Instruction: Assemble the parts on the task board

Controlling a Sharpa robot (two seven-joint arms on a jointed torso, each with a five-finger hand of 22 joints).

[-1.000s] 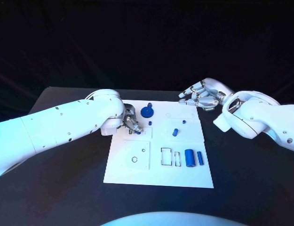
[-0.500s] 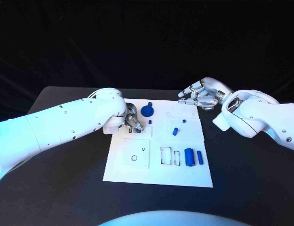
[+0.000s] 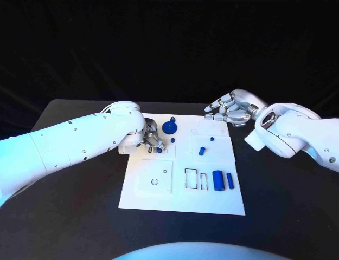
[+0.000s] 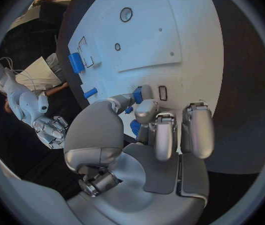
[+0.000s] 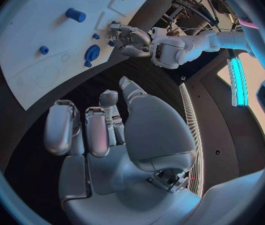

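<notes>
Near board edge: bare bench [image 3: 75,216] in front, open approach.
Far left: left hand [image 3: 152,140] crowds blue knob [image 3: 169,128].
Far right: right hand [image 3: 230,111] hovers, seemingly past the task board [image 3: 216,203].

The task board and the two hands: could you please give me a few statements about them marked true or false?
1. The left hand pinches a small blue part over the task board. True.
2. The right hand holds a blue part. False: it hovers by the board's far right corner with its fingers curled and nothing in them.
3. A large blue cylinder and a slimmer blue pin lie side by side on the board's near right part. True.
4. The round blue knob lies off the board on the black table. False: it sits on the board's far part, close to the left hand.
</notes>
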